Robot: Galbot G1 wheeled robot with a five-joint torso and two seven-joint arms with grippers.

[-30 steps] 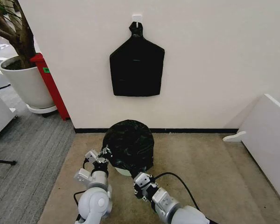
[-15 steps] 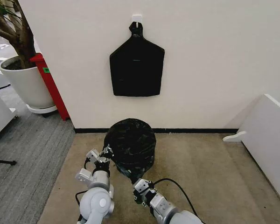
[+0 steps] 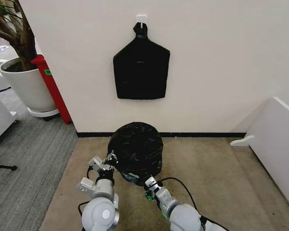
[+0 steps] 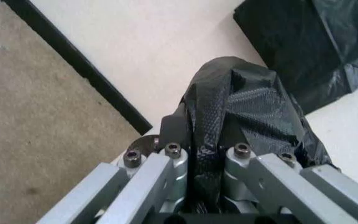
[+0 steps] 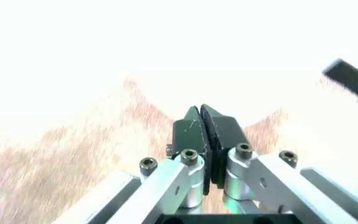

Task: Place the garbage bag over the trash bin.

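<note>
The glossy black garbage bag (image 3: pixel 136 150) is draped as a wrinkled dome on the carpet at the foot of the wall, and the trash bin is hidden beneath it. My left gripper (image 3: pixel 110 159) sits at the bag's left lower edge, shut on a fold of the bag. In the left wrist view, bunched black plastic (image 4: pixel 229 112) is pinched in that gripper (image 4: pixel 207 137). My right gripper (image 3: pixel 150 185) hangs just in front of the bag's lower front edge, a little apart from it. In the right wrist view its fingers (image 5: pixel 204 112) are pressed together with nothing between them.
A flat black bundle (image 3: pixel 141 70) hangs from a hook on the wall above the bag. A large white plant pot (image 3: pixel 28 89) and a red stand (image 3: pixel 53 86) are at the far left. A white panel (image 3: pixel 274 144) leans at the right. Tan carpet lies around the bag.
My right arm has drawn in and turned, so its gripper now points at the bag's front edge. The bag has shifted slightly right. My left gripper keeps its hold in about the same place.
</note>
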